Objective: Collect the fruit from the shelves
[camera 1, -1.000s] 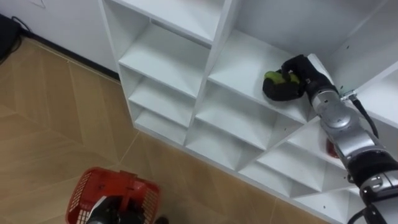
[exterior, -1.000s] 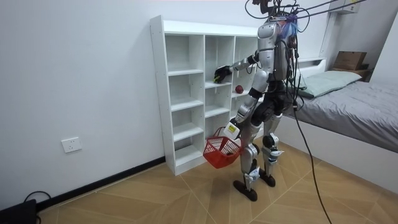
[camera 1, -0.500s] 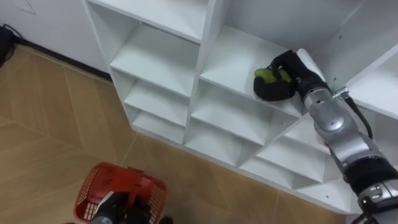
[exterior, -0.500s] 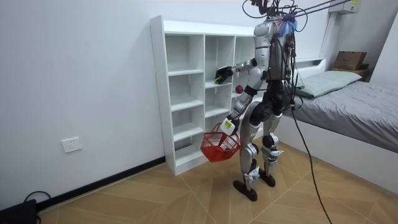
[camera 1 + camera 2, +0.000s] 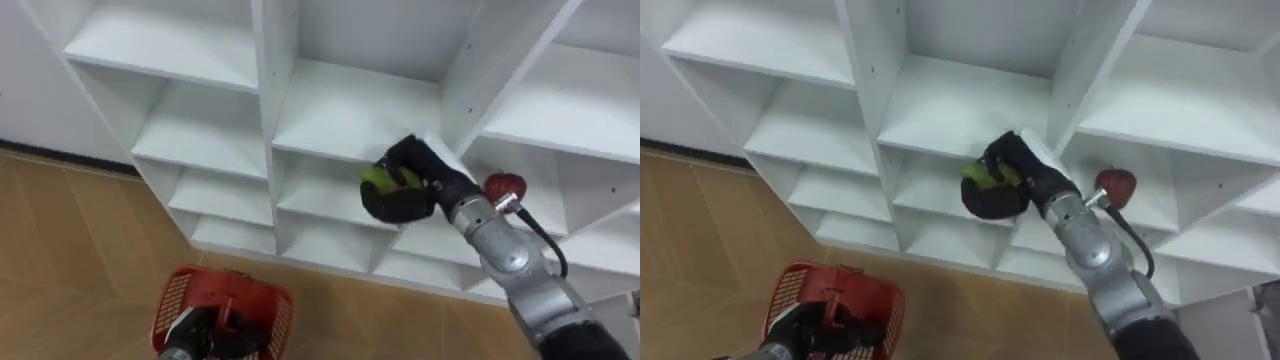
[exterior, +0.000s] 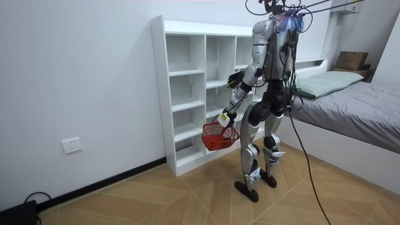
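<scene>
The robot stands upright on the wooden floor (image 5: 60, 250), facing the white closet (image 5: 268, 90) of open shelves, with a bed (image 6: 356, 100) behind it at the room view's right.

The right robot hand (image 5: 402, 195) is raised in front of the closet's middle column, its dark fingers curled round a green fruit (image 5: 378, 180) (small and round, but what kind of fruit cannot be told). The fruit sits in that clenched grasp, clear of the shelf boards, at about the height of the board edge behind it.

A red fruit (image 5: 505, 187) lies on a shelf in the column to the right, just beyond the right wrist and apart from the hand.

Low on the robot's left side, the left robot hand (image 5: 808, 328) is wrapped round the handle of a red basket (image 5: 172, 300) of open mesh, which hangs over the floor in front of the closet's lowest shelves. In the room view the basket (image 6: 219, 134) hangs at about the robot's thigh height, between its body and the closet.

A wall socket (image 6: 72, 145) sits on the white wall at the room view's left.
</scene>
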You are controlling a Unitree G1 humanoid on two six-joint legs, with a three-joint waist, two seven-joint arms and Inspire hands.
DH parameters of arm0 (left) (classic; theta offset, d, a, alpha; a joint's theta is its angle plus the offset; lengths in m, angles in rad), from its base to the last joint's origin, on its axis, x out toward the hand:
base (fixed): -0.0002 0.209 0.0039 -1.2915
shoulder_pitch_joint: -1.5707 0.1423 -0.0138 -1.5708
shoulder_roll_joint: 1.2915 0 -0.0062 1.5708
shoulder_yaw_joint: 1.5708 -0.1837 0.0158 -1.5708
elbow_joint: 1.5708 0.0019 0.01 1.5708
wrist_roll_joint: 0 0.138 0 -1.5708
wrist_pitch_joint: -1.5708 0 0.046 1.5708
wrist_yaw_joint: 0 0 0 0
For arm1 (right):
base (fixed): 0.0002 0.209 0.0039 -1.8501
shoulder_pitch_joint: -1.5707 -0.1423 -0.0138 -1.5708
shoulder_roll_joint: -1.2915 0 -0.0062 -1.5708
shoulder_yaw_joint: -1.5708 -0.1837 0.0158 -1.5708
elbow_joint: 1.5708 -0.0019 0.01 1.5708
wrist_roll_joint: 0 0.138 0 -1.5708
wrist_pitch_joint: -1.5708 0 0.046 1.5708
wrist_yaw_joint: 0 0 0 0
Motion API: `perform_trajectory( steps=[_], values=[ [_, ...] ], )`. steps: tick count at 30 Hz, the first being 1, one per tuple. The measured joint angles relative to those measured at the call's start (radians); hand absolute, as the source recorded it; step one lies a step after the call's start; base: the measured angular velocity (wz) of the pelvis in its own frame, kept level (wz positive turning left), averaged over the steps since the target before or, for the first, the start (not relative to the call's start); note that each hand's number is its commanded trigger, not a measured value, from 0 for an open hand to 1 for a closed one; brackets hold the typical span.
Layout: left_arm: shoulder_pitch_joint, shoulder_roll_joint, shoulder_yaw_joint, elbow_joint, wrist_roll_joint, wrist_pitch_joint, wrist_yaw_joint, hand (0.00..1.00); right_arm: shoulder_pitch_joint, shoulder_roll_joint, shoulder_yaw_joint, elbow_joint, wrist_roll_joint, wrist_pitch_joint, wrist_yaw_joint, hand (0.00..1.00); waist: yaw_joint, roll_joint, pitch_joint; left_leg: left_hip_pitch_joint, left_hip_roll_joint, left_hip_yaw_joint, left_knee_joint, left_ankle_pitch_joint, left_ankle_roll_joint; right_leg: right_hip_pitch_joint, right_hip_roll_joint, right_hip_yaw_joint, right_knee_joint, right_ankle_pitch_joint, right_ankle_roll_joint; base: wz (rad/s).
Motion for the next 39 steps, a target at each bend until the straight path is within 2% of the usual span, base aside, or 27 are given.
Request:
perform_trajectory(
  steps=[3,5,10,14,17,21,23,26,28,39],
  values=[
    [-0.001,-0.009,0.002,0.0,-0.002,-0.016,0.0,1.0,0.049,0.002,0.0,-0.002,-0.008,0.022,0.048,1.0,-0.02,0.009,-0.0018,0.002,0.01,0.044,-0.008,0.001,-0.001,-0.031,0.0,0.041,0.018,0.001,-0.003,-0.46],
    [-0.003,-0.014,0.001,0.0,-0.003,-0.046,-0.001,1.0,0.05,0.002,-0.001,-0.019,-0.014,0.022,0.06,1.0,-0.044,0.009,-0.0015,0.003,0.012,0.064,-0.014,0.003,-0.004,-0.052,0.003,0.066,0.03,0.001,-0.007,-0.32],
    [-0.003,-0.022,-0.022,0.0,-0.004,-0.084,-0.002,1.0,0.05,0.03,0.0,-0.05,-0.011,-0.001,0.069,1.0,-0.067,0.012,0.0007,0.028,0.016,0.096,-0.031,0.004,-0.006,-0.05,0.013,0.103,0.027,0.002,-0.009,-0.2],
    [-0.006,-0.022,-0.032,0.0,-0.003,-0.085,-0.023,1.0,0.076,0.054,0.006,-0.05,0.0,0.002,0.1,1.0,-0.073,0.024,0.0085,0.028,0.021,0.101,-0.03,0.0,-0.006,-0.051,0.015,0.102,0.027,0.002,-0.008,-0.02],
    [-0.007,-0.021,-0.042,-0.001,-0.003,-0.085,-0.033,1.0,0.098,0.064,0.018,-0.046,0.009,0.004,0.114,1.0,-0.072,0.029,0.0111,0.025,0.022,0.102,-0.031,-0.002,-0.008,-0.056,0.016,0.103,0.028,-0.001,-0.009,0.0],
    [-0.005,-0.021,-0.101,-0.036,-0.003,-0.084,-0.05,1.0,0.106,0.07,0.049,-0.038,0.008,0.005,0.132,1.0,-0.073,0.047,0.0159,0.017,0.023,0.101,-0.031,-0.005,-0.009,-0.065,0.019,0.106,0.026,-0.002,-0.009,-0.02],
    [-0.001,-0.02,-0.128,-0.092,-0.003,-0.083,-0.064,1.0,0.107,0.08,0.051,-0.038,0.005,0.005,0.133,1.0,-0.076,0.06,0.0181,0.014,0.023,0.101,-0.031,-0.006,-0.009,-0.068,0.019,0.106,0.027,-0.003,-0.009,0.0],
    [0.01,-0.021,-0.141,-0.161,-0.002,-0.083,-0.091,1.0,0.107,0.085,0.052,-0.014,-0.001,0.005,0.133,1.0,-0.075,0.073,0.0105,0.015,0.022,0.101,-0.031,-0.007,-0.009,-0.068,0.019,0.108,0.029,-0.007,-0.008,0.0],
    [0.014,-0.021,-0.141,-0.19,-0.002,-0.083,-0.107,1.0,0.107,0.084,0.052,0.006,-0.005,0.005,0.133,1.0,-0.074,0.077,0.0084,0.016,0.019,0.101,-0.031,-0.007,-0.009,-0.068,0.019,0.108,0.031,-0.009,-0.008,0.0],
    [0.021,-0.02,-0.177,-0.248,-0.001,-0.09,-0.177,1.0,0.12,0.086,0.053,0.026,-0.018,0.004,0.133,1.0,-0.074,0.077,0.008,0.02,0.014,0.101,-0.034,-0.007,-0.009,-0.068,0.018,0.115,0.036,-0.011,-0.007,0.0]
  ],
)
